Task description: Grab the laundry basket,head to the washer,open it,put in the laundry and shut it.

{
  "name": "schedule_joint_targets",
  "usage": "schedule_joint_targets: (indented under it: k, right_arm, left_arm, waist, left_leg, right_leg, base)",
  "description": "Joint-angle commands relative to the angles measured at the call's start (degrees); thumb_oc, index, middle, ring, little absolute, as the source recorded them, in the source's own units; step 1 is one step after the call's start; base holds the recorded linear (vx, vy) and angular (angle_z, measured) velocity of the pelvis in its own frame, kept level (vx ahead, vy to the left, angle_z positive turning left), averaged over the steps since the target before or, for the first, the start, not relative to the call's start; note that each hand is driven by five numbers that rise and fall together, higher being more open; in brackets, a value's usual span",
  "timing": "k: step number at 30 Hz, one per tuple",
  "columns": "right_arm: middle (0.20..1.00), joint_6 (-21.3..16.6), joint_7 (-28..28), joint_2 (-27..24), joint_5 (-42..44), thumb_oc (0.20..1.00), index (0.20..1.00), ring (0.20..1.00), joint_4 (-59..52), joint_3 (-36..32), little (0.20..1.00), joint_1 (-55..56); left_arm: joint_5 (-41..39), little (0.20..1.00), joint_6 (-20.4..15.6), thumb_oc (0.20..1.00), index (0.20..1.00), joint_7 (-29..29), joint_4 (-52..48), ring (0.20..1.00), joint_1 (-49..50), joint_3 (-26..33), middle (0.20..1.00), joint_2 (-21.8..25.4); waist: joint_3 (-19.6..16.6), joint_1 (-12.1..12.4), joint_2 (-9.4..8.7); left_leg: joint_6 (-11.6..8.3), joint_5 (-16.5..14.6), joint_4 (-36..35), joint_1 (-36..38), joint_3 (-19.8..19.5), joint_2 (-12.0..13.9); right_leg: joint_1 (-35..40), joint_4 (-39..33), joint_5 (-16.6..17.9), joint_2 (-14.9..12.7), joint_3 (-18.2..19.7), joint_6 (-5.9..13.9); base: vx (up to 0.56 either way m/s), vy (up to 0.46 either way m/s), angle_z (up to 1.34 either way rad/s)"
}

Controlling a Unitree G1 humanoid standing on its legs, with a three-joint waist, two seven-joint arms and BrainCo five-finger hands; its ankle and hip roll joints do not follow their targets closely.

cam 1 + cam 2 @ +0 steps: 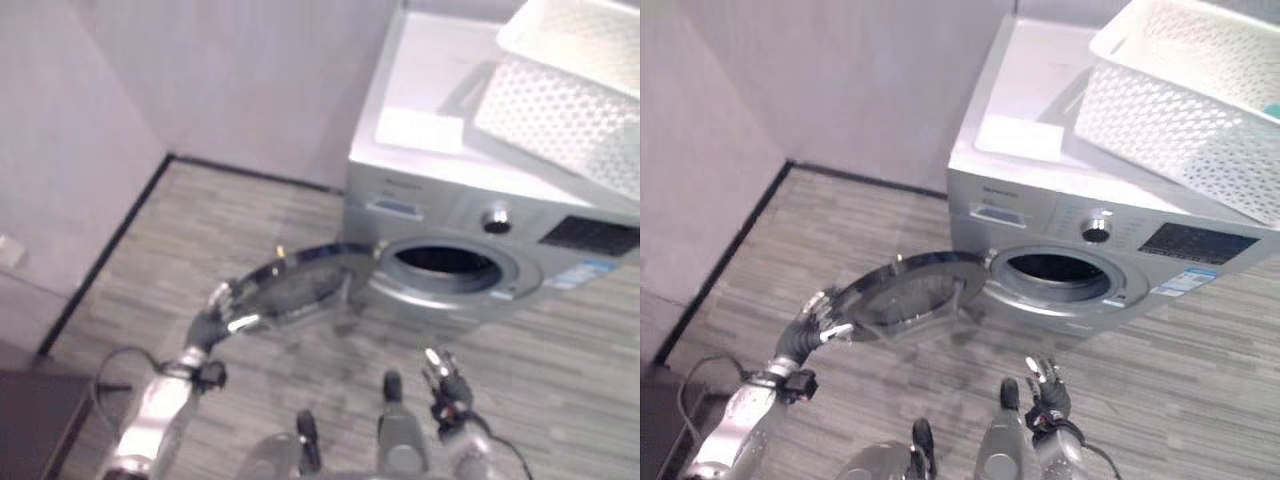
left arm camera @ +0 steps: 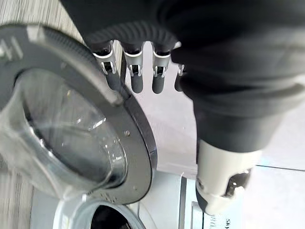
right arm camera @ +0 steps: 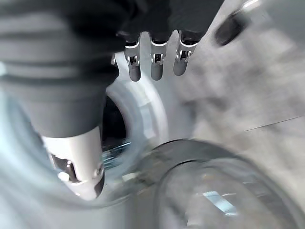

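Note:
The silver front-loading washer (image 1: 1060,215) stands against the back wall. Its round glass door (image 1: 910,293) is swung wide to the left, so the dark drum opening (image 1: 1052,268) is exposed. A white perforated laundry basket (image 1: 1180,100) rests on top of the washer, at its right. My left hand (image 1: 812,322) is at the door's outer rim, its fingers (image 2: 136,76) straight and touching the rim's edge (image 2: 71,143). Low in front of the washer, my right hand (image 1: 1048,390) hangs free with relaxed fingers (image 3: 155,64), holding nothing.
A pale wall with a black baseboard (image 1: 730,255) runs along the left and back. A dark low object (image 1: 35,420) sits at the lower left corner. A flat white sheet (image 1: 1020,138) lies on the washer top. Grey wood floor (image 1: 1200,370) spreads before the washer.

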Motion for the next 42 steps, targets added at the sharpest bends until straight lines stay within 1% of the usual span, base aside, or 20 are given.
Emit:
schedule_joint_targets:
  k: [1,4,7,10,14,15,16,17,18,21,24,28,31,32,33,36,38,40,41,42]
  right_arm:
    - [1.0,-5.78,-5.97,-5.0,-10.16,1.0,1.0,1.0,-7.45,-6.66,1.0,-4.14]
    - [1.0,-7.6,-10.01,-8.09,-18.58,1.0,1.0,1.0,-15.41,-13.04,1.0,-5.28]
    - [1.0,-8.75,-13.36,-12.62,-27.11,1.0,1.0,1.0,-24.06,-18.27,1.0,-7.77]
    - [1.0,-8.99,-15.4,-15.33,-30.94,1.0,1.0,1.0,-27.53,-20.27,1.0,-10.81]
    - [1.0,-9.78,-18.32,-24.74,-35.16,1.0,1.0,1.0,-31.04,-21.89,1.0,-19.86]
    - [1.0,-9.81,-18.34,-24.83,-35.16,1.0,1.0,1.0,-30.95,-21.86,1.0,-19.95]
    - [1.0,-10.18,-19.11,-28.56,-36.08,1.0,1.0,1.0,-32.39,-21.87,1.0,-23.06]
    - [1.0,-10.19,-19.22,-28.82,-36.11,1.0,1.0,1.0,-32.18,-21.81,1.0,-23.31]
    - [1.0,-10.13,-20.87,-33.45,-36.66,1.0,1.0,1.0,-31.81,-20.99,1.0,-27.46]
    - [1.0,-8.01,-22.72,-41.96,-37.94,1.0,1.0,1.0,-28.44,-19.95,1.0,-32.28]
    - [1.0,-6.71,-24.01,-48.55,-37.4,1.0,1.0,1.0,-25.11,-19.5,1.0,-35.22]
    - [1.0,-5.69,-25.04,-53.05,-36.39,1.0,1.0,1.0,-20.02,-16.53,1.0,-39.93]
    - [1.0,-5.21,-24.53,-53.26,-35.21,1.0,1.0,1.0,-17.02,-14.53,1.0,-41.13]
    - [1.0,-5.23,-24.5,-53.26,-35.16,1.0,1.0,1.0,-17.03,-14.66,1.0,-41.04]
    - [1.0,-4.91,-24.82,-52.49,-35.62,1.0,1.0,1.0,-17.61,-16.96,1.0,-38.44]
    - [1.0,-4.86,-25.22,-51.44,-35.67,1.0,1.0,1.0,-18.56,-19.21,1.0,-36.7]
    - [1.0,-3.69,-25.75,-52.12,-37.13,1.0,1.0,1.0,-17.75,-19.67,1.0,-36.57]
    - [1.0,-1.92,-25.42,-51.65,-39.77,1.0,1.0,1.0,-16.99,-19.22,1.0,-35.32]
    - [1.0,-1.08,-25.61,-51.13,-39.35,1.0,1.0,1.0,-15.56,-20.66,1.0,-34.32]
    - [1.0,-0.68,-25.97,-51.01,-38.98,1.0,1.0,1.0,-14.75,-21.17,1.0,-34.2]
  left_arm:
    - [2.06,1.0,-2.23,1.0,1.0,-0.07,-4.56,1.0,0.98,3.65,1.0,0.04]
    - [2.47,1.0,-2.18,1.0,1.0,-1.46,-4.91,1.0,2.4,4.83,1.0,-0.52]
    - [2.6,1.0,-1.91,1.0,1.0,-2.3,-4.56,1.0,2.59,5.3,1.0,-0.63]
    - [2.88,1.0,-1.48,1.0,1.0,-2.81,-4.32,1.0,2.0,4.97,1.0,-0.67]
    - [3.22,1.0,-0.74,1.0,1.0,-4.24,-4.08,1.0,-0.38,2.96,1.0,-0.33]
    - [3.22,1.0,-0.74,1.0,1.0,-4.24,-4.06,1.0,-0.44,2.96,1.0,-0.39]
    - [3.13,1.0,-0.43,1.0,1.0,-4.59,-4.23,1.0,-1.09,2.05,1.0,0.16]
    - [3.1,1.0,-0.4,1.0,1.0,-4.58,-4.21,1.0,-1.26,2.01,1.0,0.04]
    - [3.09,1.0,-0.18,1.0,1.0,-4.85,-4.13,1.0,-1.6,0.87,1.0,0.48]
    - [2.75,1.0,0.29,1.0,1.0,-4.85,-3.93,1.0,-2.2,-0.1,1.0,0.74]
    - [2.1,1.0,0.93,1.0,1.0,-4.73,-3.98,1.0,-2.16,-0.34,1.0,1.02]
    - [1.32,1.0,1.29,1.0,1.0,-4.6,-4.21,1.0,-1.22,0.05,1.0,1.59]
    - [0.76,1.0,1.33,1.0,1.0,-4.6,-4.38,1.0,-0.72,0.84,1.0,1.35]
    - [0.75,1.0,1.34,1.0,1.0,-4.6,-4.37,1.0,-0.76,0.81,1.0,1.39]
    - [0.69,1.0,1.34,1.0,1.0,-4.59,-3.88,1.0,-2.06,0.28,1.0,0.89]
    - [0.94,1.0,1.17,1.0,1.0,-4.62,-3.85,1.0,-3.63,-0.72,1.0,1.03]
    - [1.46,1.0,1.1,1.0,1.0,-4.57,-4.27,1.0,-4.22,-0.91,1.0,1.43]
    - [2.29,1.0,0.9,1.0,1.0,-4.46,-4.55,1.0,-3.84,-0.41,1.0,1.78]
    - [2.3,1.0,1.1,1.0,1.0,-5.03,-4.77,1.0,-4.87,-0.96,1.0,2.81]
    - [2.36,1.0,0.95,1.0,1.0,-4.93,-4.53,1.0,-5.22,-0.84,1.0,3.43]
  waist:
    - [0.26,-0.67,0.39]
    - [-1.55,-0.06,-0.08]
    - [-3.06,0.86,-0.26]
    - [-3.97,1.67,-0.47]
    - [-5.89,3.56,-1.11]
    - [-5.86,3.5,-1.02]
    - [-6.57,4.41,-1.73]
    - [-6.51,4.31,-1.51]
    - [-7.11,5.0,-2.11]
    - [-7.54,5.49,-2.57]
    - [-7.86,5.77,-3.06]
    - [-7.99,6.77,-3.56]
    - [-7.49,6.71,-3.62]
    - [-7.42,6.72,-3.68]
    - [-6.69,6.25,-3.99]
    - [-5.65,6.6,-4.43]
    - [-5.36,6.31,-4.39]
    - [-5.69,6.5,-3.43]
    - [-5.02,5.68,-3.4]
    - [-4.57,4.93,-3.36]
  left_leg:
    - [0.21,-5.74,-2.92,5.13,-1.55,4.08]
    - [0.02,-4.81,-5.33,6.79,-1.99,4.62]
    - [-0.69,-3.96,-7.12,7.49,-3.27,6.08]
    - [-1.5,-2.45,-8.26,7.19,-4.31,7.03]
    - [-3.82,-0.09,-9.56,6.74,-6.67,10.44]
    - [-3.85,-0.08,-9.59,6.74,-6.72,10.5]
    - [-4.71,0.78,-9.62,6.33,-7.41,11.76]
    - [-4.84,0.83,-9.67,6.26,-7.55,11.92]
    - [-5.76,1.66,-9.66,5.86,-8.17,13.36]
    - [-7.01,2.76,-9.22,5.25,-9.41,15.34]
    - [-8.07,3.87,-8.23,4.68,-10.1,17.23]
    - [-9.21,7.73,-6.28,4.93,-10.35,19.27]
    - [-8.98,9.24,-4.45,4.92,-8.85,20.3]
    - [-8.97,9.14,-4.2,4.8,-8.92,20.27]
    - [-7.81,7.96,-1.23,2.6,-6.5,19.31]
    - [-6.4,3.19,2.28,-1.79,-5.66,13.28]
    - [-5.78,1.78,2.8,-3.67,-4.12,11.67]
    - [-4.09,0.34,0.4,-2.15,-5.29,9.51]
    - [-3.19,0.15,-0.55,-1.55,-6.18,9.03]
    - [-2.7,-0.61,-0.52,-0.97,-7.04,8.71]
  right_leg:
    - [0.13,1.46,-0.09,-2.71,-0.71,5.16]
    - [1.17,0.75,-0.2,-2.57,-1.28,5.3]
    - [2.22,0.74,-2.56,-1.67,-2.37,4.95]
    - [2.34,0.69,-4.09,-0.91,-3.09,4.2]
    - [3.84,0.83,-7.48,1.88,-4.67,2.63]
    - [3.85,0.83,-7.49,1.93,-4.74,2.6]
    - [4.66,0.71,-8.66,3.06,-5.26,2.04]
    - [4.68,0.69,-8.72,3.19,-5.45,1.93]
    - [5.48,0.42,-9.66,4.43,-6.24,1.2]
    - [6.71,-0.04,-10.98,6.39,-7.07,-0.11]
    - [8.1,-0.74,-12.3,8.63,-7.68,-1.58]
    - [9.19,-1.03,-12.73,10.6,-8.84,-2.31]
    - [9.64,-0.14,-13.39,10.98,-9.63,-2.76]
    - [9.62,-0.04,-13.45,10.94,-9.66,-2.78]
    - [10.54,0.09,-14.17,9.89,-11.21,-3.17]
    - [11.17,0.02,-14.26,8.01,-13.0,-3.08]
    - [10.75,0.53,-13.84,7.04,-14.28,-2.8]
    - [8.28,5.45,-14.02,6.55,-13.76,-1.76]
    - [5.68,13.16,-13.53,5.53,-13.28,0.07]
    - [4.21,17.02,-11.76,5.51,-11.25,2.27]
  base:
    - [0.11,-0.036,-0.16]
    - [0.11,-0.088,-0.07]
    - [0.08,-0.119,0.03]
    - [0.06,-0.125,0.22]
    - [0.1,-0.23,0.35]
    - [0.07,-0.194,0.28]
    - [0.04,-0.138,0.29]
    - [0.09,-0.281,0.43]
    - [0.07,-0.21,0.38]
    - [0.07,-0.22,0.26]
    - [0.07,-0.201,0.35]
    - [0.05,-0.153,0.1]
    - [0.03,-0.089,-0.19]
    - [-0.02,-0.032,-0.14]
    - [-0.03,0.002,0.03]
    - [-0.06,0.036,0.42]
    - [-0.05,0.118,0.45]
    - [0.01,0.227,0.31]
    - [0.04,0.191,-0.02]
    - [0.04,0.101,-0.07]
